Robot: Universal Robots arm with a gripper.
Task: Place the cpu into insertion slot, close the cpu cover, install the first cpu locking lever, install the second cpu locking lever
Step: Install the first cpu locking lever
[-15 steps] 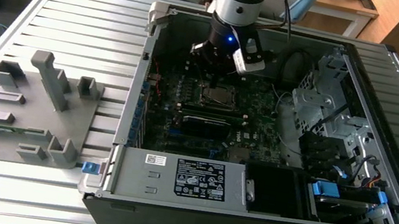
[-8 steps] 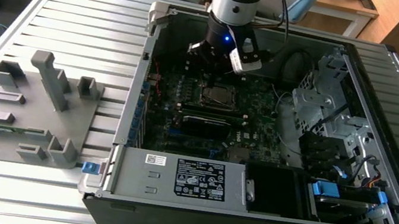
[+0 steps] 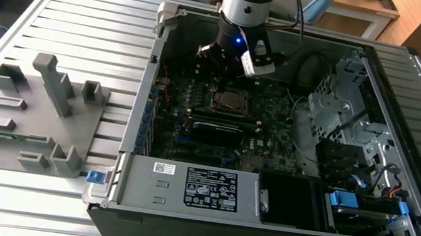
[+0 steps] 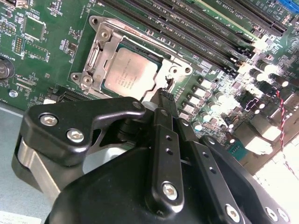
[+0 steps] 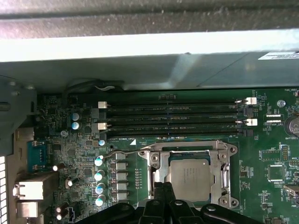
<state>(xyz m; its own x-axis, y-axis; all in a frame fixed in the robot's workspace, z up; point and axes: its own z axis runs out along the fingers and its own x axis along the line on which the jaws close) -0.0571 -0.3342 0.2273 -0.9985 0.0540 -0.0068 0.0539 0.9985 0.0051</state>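
Note:
The cpu [image 4: 127,71] shows its pale silver face inside the insertion slot [image 3: 230,100] on the green board. The cpu cover [image 4: 174,65] lies flat around the chip as a silvery frame. In the first wrist view the cpu [image 5: 189,176] sits in the cover [image 5: 216,154], and a thin wire lever [image 5: 117,152] sticks out past one corner. Another lever [image 5: 226,171] lies along the opposite side of the frame. My gripper [image 4: 164,93] is shut with nothing between its fingers, its tip at the edge of the cover beside a small lever hook [image 4: 169,83]. The exterior view has the gripper [image 3: 224,74] just behind the socket.
Long black memory slots [image 5: 173,119] run beside the socket, and a row of capacitors [image 5: 99,175] stands near it. The open computer case wall [image 3: 153,64] rises on the exterior view's left. A grey fixture with holders [image 3: 33,115] lies outside the case.

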